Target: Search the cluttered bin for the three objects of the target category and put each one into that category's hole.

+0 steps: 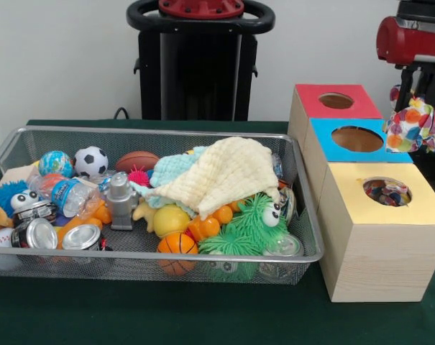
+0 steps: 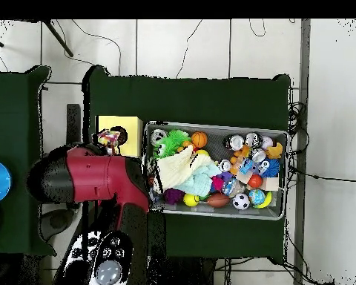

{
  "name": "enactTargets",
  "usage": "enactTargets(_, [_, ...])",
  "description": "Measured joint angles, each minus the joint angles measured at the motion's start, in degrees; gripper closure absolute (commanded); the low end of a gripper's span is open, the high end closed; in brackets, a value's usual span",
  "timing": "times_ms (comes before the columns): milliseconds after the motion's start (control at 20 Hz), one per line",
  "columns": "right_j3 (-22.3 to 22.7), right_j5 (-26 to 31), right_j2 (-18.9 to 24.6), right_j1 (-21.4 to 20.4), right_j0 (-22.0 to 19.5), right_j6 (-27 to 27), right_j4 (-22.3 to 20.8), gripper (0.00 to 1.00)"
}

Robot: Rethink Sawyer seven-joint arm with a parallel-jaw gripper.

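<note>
The wire-mesh bin sits at the left in the front view, and it also shows in the overhead view. My gripper is at the upper right. It is shut on a white cloth piece with coloured spots, which hangs in the air beside the blue-topped box. That cloth piece also shows in the overhead view, at the edge of the yellow-topped box. The yellow-topped box's round hole shows spotted cloth inside. No other spotted piece shows in the bin.
A pale-yellow waffle cloth lies over a mint-green cloth among balls, cans and a green fuzzy toy. The blue-topped box and the red-topped box stand behind the yellow one. The red arm covers both of them from above.
</note>
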Motion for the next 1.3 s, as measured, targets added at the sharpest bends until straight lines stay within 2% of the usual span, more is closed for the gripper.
enactTargets(950, [0.0,0.0,-0.6,1.3,0.8,0.0,0.0,1.00])
enactTargets(1300, [0.0,-2.6,-0.8,3.0,0.8,0.0,0.0,1.00])
